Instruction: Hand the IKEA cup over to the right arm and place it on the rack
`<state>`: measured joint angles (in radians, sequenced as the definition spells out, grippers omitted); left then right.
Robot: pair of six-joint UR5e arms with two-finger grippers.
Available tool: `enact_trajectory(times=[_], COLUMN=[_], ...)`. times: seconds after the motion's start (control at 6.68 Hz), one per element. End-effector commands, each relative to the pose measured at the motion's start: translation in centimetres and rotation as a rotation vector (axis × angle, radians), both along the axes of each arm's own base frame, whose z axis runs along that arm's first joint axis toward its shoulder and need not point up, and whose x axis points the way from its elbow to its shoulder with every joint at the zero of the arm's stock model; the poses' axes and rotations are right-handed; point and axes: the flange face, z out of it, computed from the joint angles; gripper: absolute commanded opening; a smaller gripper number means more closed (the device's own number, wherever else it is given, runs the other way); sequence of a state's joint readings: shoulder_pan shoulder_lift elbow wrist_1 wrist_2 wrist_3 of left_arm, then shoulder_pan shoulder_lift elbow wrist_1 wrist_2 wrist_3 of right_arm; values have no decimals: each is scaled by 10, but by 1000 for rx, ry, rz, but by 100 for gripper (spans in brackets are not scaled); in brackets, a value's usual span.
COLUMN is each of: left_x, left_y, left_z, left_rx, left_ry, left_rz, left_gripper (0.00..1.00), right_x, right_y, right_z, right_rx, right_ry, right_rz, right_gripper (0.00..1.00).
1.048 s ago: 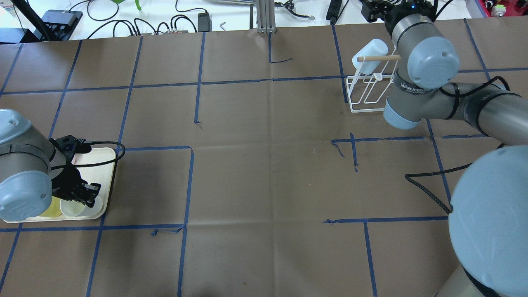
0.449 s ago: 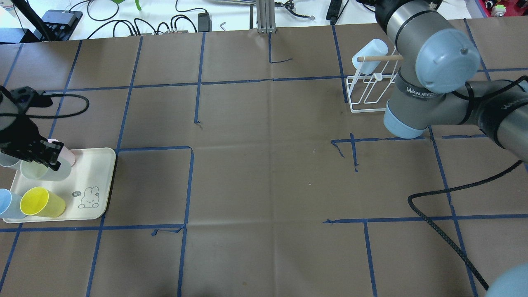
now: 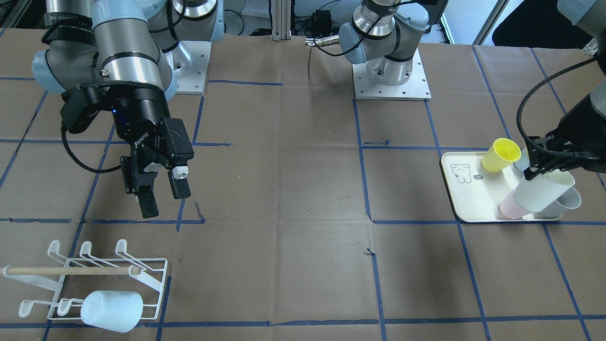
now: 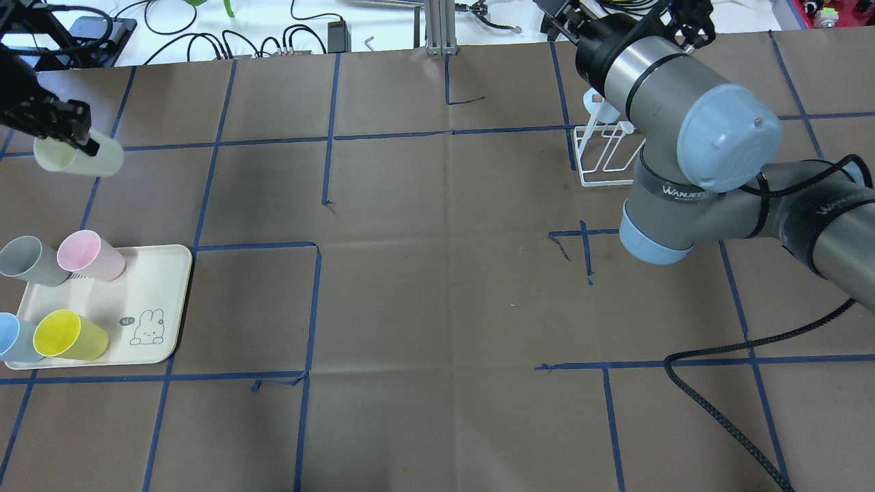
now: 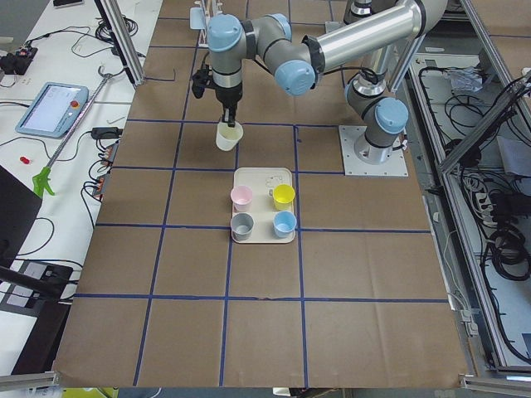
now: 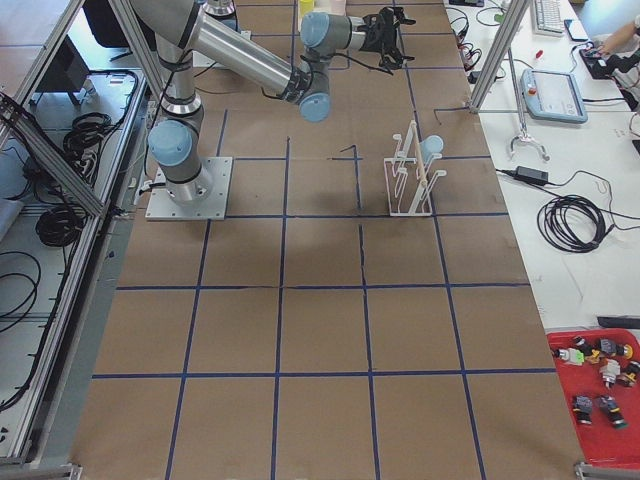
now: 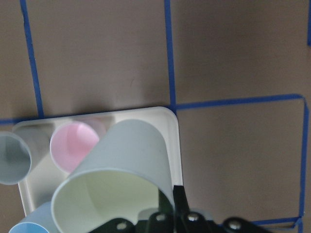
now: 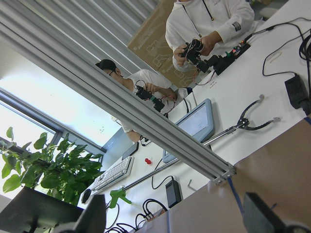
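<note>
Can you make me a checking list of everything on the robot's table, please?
Surface: brown paper with blue tape squares.
Job's things: cream cup held off the table by the left pincer; rack carries one white cup.
Clutter: tray holding pink cup, grey cup, blue cup, yellow cup; red bin of small parts.
Pincers: left shut on the cream cup's rim; right pincer open, empty.
Cables: black cable hangs above the paper from the right arm.
Surroundings: two people at a bench, a plant.

loc: robotics lab | evid: tape-grid table (image 4: 437, 307), alu framing (image 4: 439, 27), teach pendant (image 5: 51, 109), operators (image 8: 209, 24)
</note>
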<state>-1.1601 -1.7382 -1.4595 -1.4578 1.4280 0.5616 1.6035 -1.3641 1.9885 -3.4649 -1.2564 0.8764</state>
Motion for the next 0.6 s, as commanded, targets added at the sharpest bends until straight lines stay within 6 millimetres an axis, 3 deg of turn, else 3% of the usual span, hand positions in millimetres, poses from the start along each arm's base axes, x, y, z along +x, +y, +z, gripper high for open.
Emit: enact_trajectory(times=[0.0, 0.45], left_x=[-50, -113], left_y=[-33, -36], left_z=[19, 16], left_rx=[-194, -482], left_ry=[297, 591], left_rz=[-71, -228], left_gripper=[0, 0], right_x=[20, 23], right_y=[22, 41], right_z=[-6, 3], right_rx=[110, 110], right_ry=[-258, -450], right_rz=[-4, -31], right_gripper=[100, 100])
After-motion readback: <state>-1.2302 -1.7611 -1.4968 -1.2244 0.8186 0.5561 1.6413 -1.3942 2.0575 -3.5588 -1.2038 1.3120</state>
